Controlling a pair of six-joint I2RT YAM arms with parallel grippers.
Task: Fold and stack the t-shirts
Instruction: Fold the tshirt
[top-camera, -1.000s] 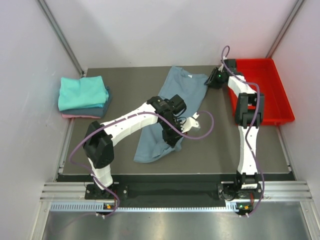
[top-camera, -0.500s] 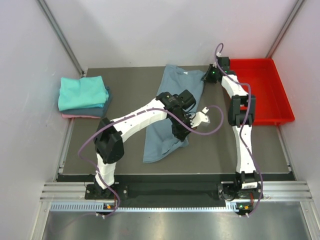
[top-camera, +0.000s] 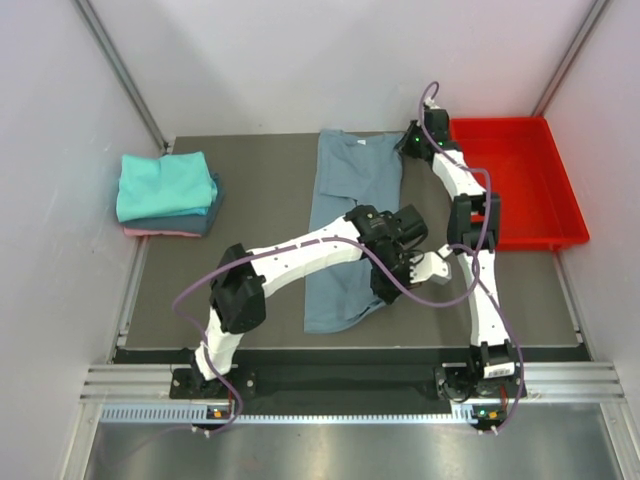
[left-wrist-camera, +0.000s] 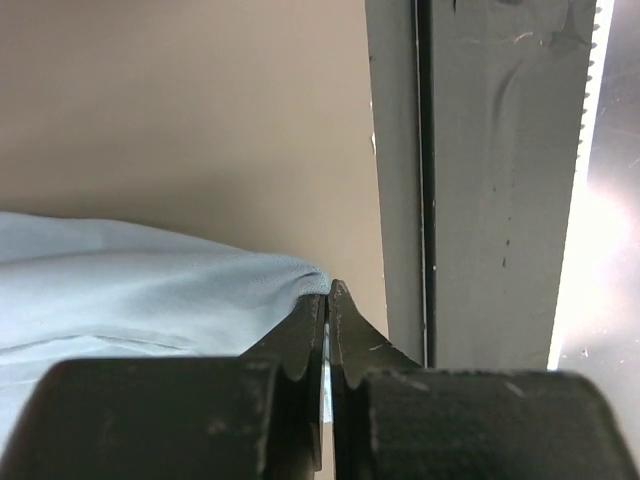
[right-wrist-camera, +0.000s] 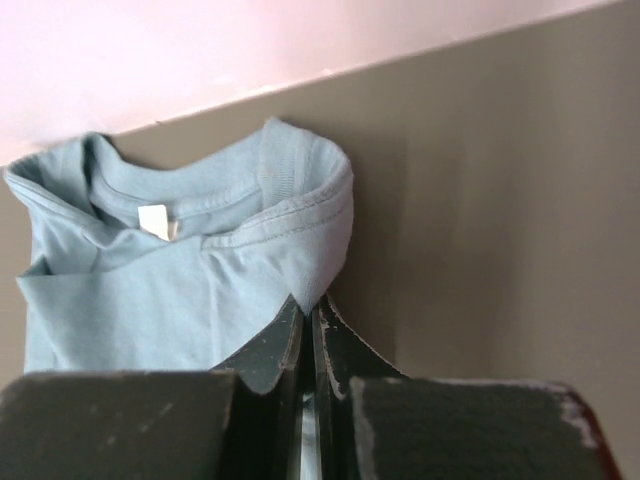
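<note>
T-shirt (top-camera: 342, 190), grey-blue, stretched on table (top-camera: 250, 250) | left pincer (left-wrist-camera: 328, 292) clamped on its near edge | right pincer (right-wrist-camera: 308, 305) clamped beside collar

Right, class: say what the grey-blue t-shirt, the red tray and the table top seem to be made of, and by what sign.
Grey-blue t-shirt: soft knit cloth, matt; it creases and has a ribbed, stitched collar.
Red tray: probably moulded plastic; smooth, even colour, rounded rim.
Table top: dark, matt, flat sheet; material unclear.
</note>
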